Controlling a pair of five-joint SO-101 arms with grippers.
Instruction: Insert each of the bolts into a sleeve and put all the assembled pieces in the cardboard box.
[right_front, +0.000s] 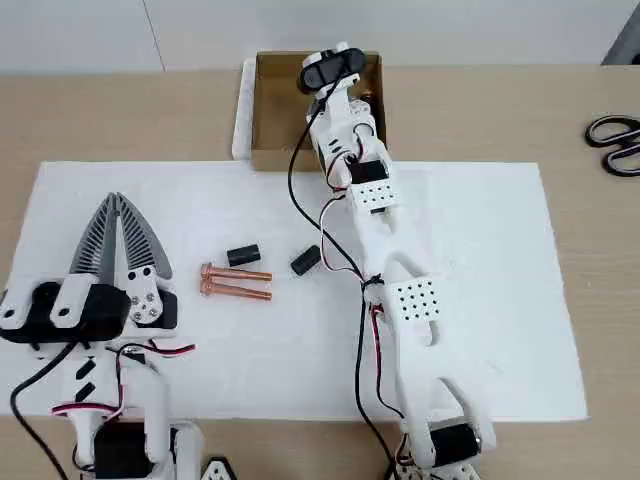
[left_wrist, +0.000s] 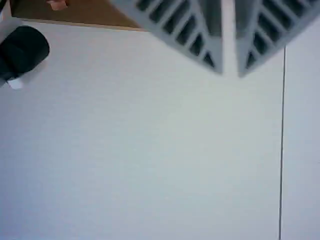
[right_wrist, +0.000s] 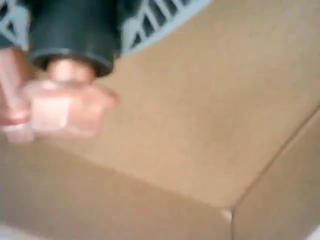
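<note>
The cardboard box sits at the far edge of the white sheet. The right arm reaches out over it, so from above most of the inside is hidden. Up close, the right gripper is clamped on a black sleeve. A copper bolt has its head sticking out of the sleeve's end, and the pair is held over the box's brown floor near a corner. Out on the sheet a loose bolt lies alongside a second bolt. An empty sleeve lies just beside them and another sleeve lies nearer the right arm. The left gripper rests at the sheet's near left, fingers together, holding nothing. Scissors lie at the table's right edge.
</note>
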